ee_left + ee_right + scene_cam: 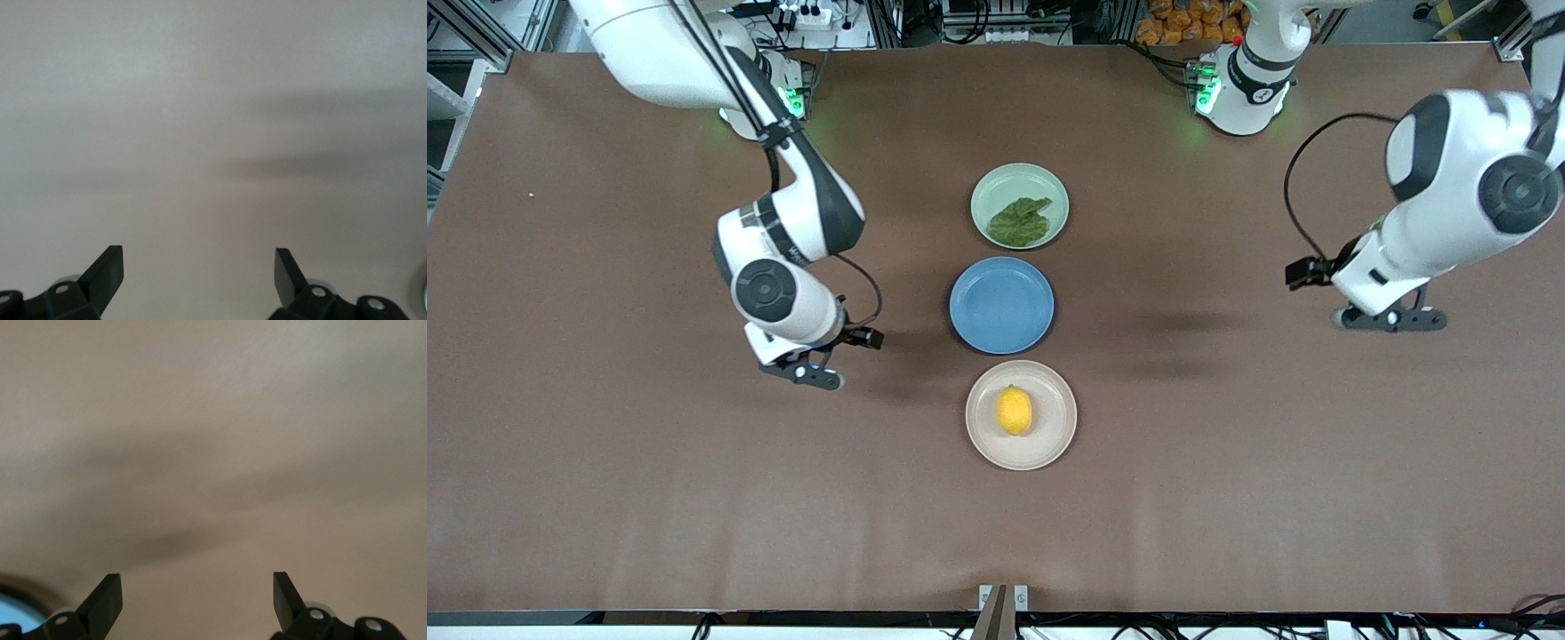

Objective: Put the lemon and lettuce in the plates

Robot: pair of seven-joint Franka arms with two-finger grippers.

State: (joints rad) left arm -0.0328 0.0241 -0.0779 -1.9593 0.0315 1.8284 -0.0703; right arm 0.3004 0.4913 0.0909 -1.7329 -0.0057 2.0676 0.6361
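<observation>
Three plates stood in a line down the middle of the table point(605, 498), close together but not touching. The mint plate point(996, 182) was farthest from the front camera and held the lettuce point(1021, 222), which lay flat inside its rim, a little toward the blue plate point(1001, 305). The blue plate sat between the other two with nothing in it. The beige plate point(1049, 436), nearest the camera, held the lemon point(1014, 411) close to its centre, lying lengthwise along the line of plates. The right gripper point(807, 372) hung over bare cloth toward the right arm's end, beside the gap between the blue and beige plates, and its fingers point(107, 597) were spread wide around nothing; a sliver of the blue plate's edge point(13, 613) showed in the corner of the right wrist view. The left gripper point(1389, 319) hung over bare cloth toward the left arm's end, well apart from the plates, with its fingers point(107, 270) also spread wide and holding nothing. Brown cloth ran open on both sides of the plates and between the beige plate and the table edge nearest the camera.
</observation>
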